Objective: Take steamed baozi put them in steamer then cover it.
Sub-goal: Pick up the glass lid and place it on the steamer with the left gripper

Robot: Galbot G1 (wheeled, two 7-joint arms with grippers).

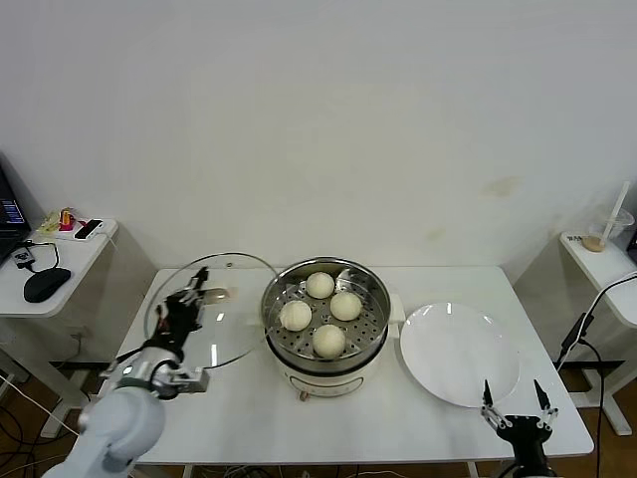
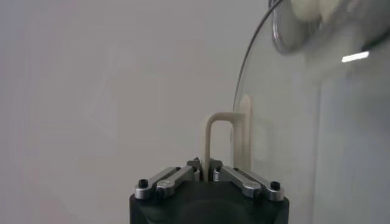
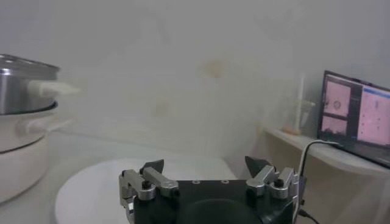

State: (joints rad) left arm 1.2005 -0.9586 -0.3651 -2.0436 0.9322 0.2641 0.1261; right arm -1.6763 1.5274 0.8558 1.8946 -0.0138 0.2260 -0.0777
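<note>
White table (image 1: 229,398) against a plain pale wall carries the round stainless-steel steamer (image 1: 324,344) on its white base, with all four cream-white domed baozi (image 1: 329,341) on the perforated tray and a flat white plate (image 1: 459,354) beside it. The left gripper (image 2: 204,167) is pinched on the cream handle of the round clear glass cover (image 1: 211,311), held tilted just left of the pot, while the right gripper (image 1: 516,401) waits spread near the plate. A thin pinch on one handle could let the lid swing or clip the rim; where its far edge sits is hard to judge through the glass.
</note>
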